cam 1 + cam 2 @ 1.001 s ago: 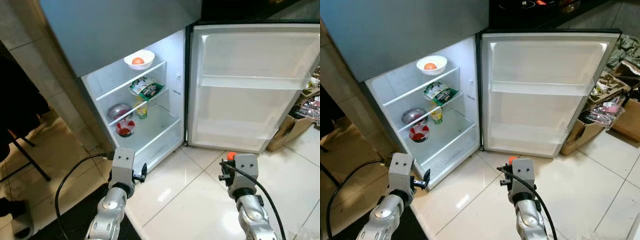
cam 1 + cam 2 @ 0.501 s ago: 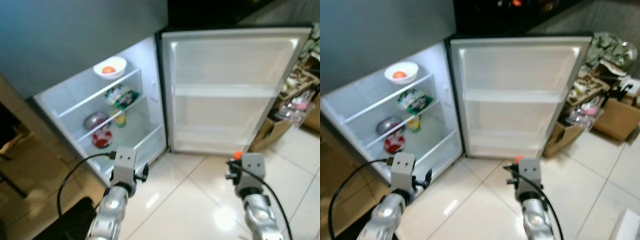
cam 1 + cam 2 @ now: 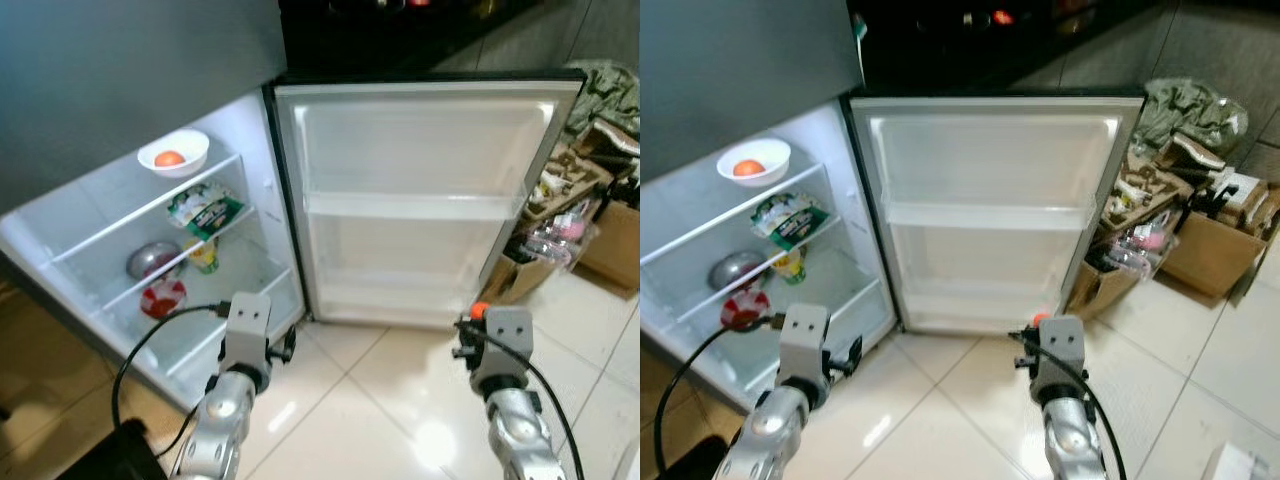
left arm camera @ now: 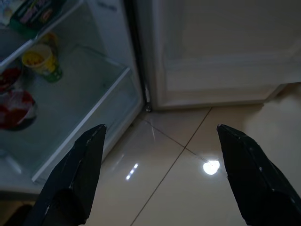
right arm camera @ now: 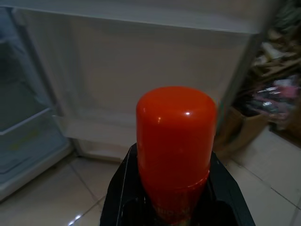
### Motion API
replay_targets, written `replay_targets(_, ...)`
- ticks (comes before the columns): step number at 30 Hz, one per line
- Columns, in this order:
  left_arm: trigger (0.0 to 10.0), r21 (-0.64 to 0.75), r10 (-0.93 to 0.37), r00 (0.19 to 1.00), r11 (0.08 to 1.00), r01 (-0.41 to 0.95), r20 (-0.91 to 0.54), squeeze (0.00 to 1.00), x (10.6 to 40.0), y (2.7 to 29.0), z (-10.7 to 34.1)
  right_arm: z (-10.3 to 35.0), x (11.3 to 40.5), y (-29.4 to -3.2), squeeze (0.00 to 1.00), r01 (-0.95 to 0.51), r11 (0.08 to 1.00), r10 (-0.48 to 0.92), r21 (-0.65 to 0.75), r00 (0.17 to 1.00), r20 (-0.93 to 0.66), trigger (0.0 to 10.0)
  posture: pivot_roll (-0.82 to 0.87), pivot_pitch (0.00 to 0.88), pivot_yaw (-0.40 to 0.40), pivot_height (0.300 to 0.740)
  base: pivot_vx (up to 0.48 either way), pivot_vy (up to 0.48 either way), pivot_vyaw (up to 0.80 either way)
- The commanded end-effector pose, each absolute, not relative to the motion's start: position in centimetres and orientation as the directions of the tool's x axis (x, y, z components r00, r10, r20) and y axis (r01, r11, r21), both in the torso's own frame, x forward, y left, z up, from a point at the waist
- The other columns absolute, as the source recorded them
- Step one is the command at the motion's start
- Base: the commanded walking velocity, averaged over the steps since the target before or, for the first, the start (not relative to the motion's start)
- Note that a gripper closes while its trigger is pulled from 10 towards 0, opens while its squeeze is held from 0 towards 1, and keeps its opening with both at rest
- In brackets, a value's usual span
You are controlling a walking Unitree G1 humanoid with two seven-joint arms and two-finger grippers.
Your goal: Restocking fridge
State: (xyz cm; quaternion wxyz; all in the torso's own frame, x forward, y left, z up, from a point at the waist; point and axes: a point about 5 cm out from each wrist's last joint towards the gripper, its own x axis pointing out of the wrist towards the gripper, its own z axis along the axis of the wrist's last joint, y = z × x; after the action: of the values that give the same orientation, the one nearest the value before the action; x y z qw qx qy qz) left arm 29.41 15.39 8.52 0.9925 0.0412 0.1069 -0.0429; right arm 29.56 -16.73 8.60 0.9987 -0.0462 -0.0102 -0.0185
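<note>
Right gripper [image 5: 174, 207] clamps an orange-capped bottle [image 5: 175, 146] facing the open fridge door [image 3: 425, 200]. Left gripper [image 4: 164, 179] spread wide, empty, near the fridge [image 3: 150, 250].

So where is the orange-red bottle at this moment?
The orange-red bottle is held in the right end effector, low on the robot's right, above the floor tiles before the open fridge door.

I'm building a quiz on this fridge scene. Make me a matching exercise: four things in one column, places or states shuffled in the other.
1. white bowl
2. green packet
3. orange-red bottle
4. left gripper

a. open, holding nothing
b. top fridge shelf
c. held in the right gripper
d. middle fridge shelf

Pairs: 1-b, 2-d, 3-c, 4-a
</note>
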Motion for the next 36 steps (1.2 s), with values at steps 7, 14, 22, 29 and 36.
replay_targets(7, 10.0, 0.074, -0.061, 0.970, 0.994, 0.081, -0.235, 0.00, 29.10, 15.78, 8.05, 8.07, 29.28, -16.46, 0.00, 0.022, 0.996, -0.022, -0.091, 1.000, -0.001, 10.0, -0.11, 0.198, 0.085, 0.740, 0.269, 0.000, 0.00)
replay_targets(14, 10.0, 0.075, -0.063, 0.971, 0.994, 0.083, -0.232, 0.00, 29.14, 15.75, 8.08, 8.09, 29.31, -16.49, 0.00, 0.023, 0.996, -0.023, -0.091, 1.000, -0.001, 10.0, -0.11, 0.196, 0.085, 0.740, 0.356, 0.000, 0.00)
replay_targets(22, 10.0, 0.080, -0.068, 0.972, 0.993, 0.088, -0.225, 0.00, 29.18, 15.72, 8.13, 8.09, 29.31, -16.49, 0.00, 0.023, 0.995, -0.023, -0.092, 1.000, 0.000, 10.0, -0.11, 0.192, 0.085, 0.740, 0.360, 0.000, 0.00)
replay_targets(29, 10.0, 0.081, -0.070, 0.972, 0.993, 0.090, -0.224, 0.00, 29.23, 15.70, 8.16, 8.10, 29.34, -16.49, 0.00, 0.023, 0.995, -0.023, -0.092, 1.000, 0.000, 10.0, -0.11, 0.190, 0.086, 0.740, 0.364, 0.000, 0.00)
replay_targets(36, 10.0, 0.084, -0.073, 0.972, 0.992, 0.093, -0.221, 0.00, 29.25, 15.67, 8.22, 8.12, 29.36, -16.50, 0.00, 0.023, 0.996, -0.023, -0.092, 1.000, 0.002, 10.0, -0.11, 0.189, 0.087, 0.740, 0.334, 0.000, 0.00)
